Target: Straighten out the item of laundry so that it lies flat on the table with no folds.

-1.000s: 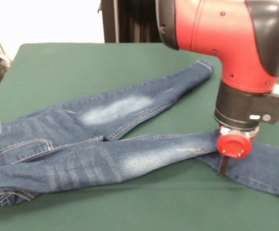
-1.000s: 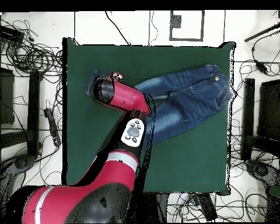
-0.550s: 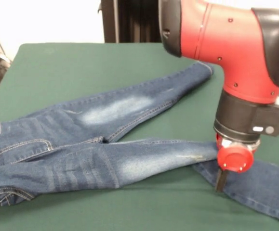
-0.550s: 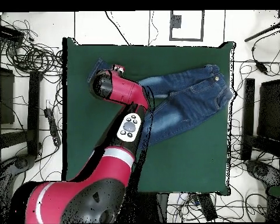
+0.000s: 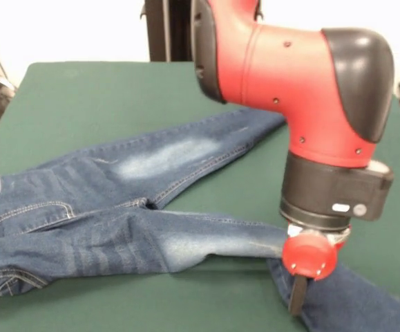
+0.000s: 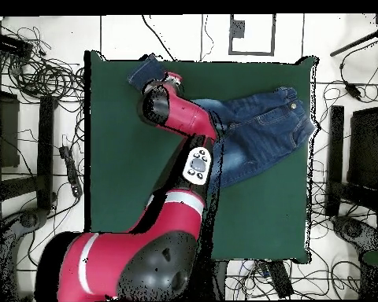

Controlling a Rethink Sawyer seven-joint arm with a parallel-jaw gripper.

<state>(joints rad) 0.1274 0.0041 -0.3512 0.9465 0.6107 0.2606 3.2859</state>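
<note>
Here, jeans [image 5: 124, 207] are spread on a green desk [image 5: 68, 104] under a red arm.
The gripper [image 5: 298, 294] is pressed down at the near leg's bend, seemingly clamped on the denim, though its grip cannot be told. From it, that leg's long axis runs left toward the waistband; the cuff end is angled off right, still kinked.

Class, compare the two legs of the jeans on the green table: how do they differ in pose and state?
The far leg lies straight and flat on the table, free of the gripper; the near leg bends sharply at the gripper, its lower part angling off toward the table's edge. The far leg's end is hidden behind the arm; the near leg's cuff shows in the overhead view. Both are blue denim with faded patches.
</note>
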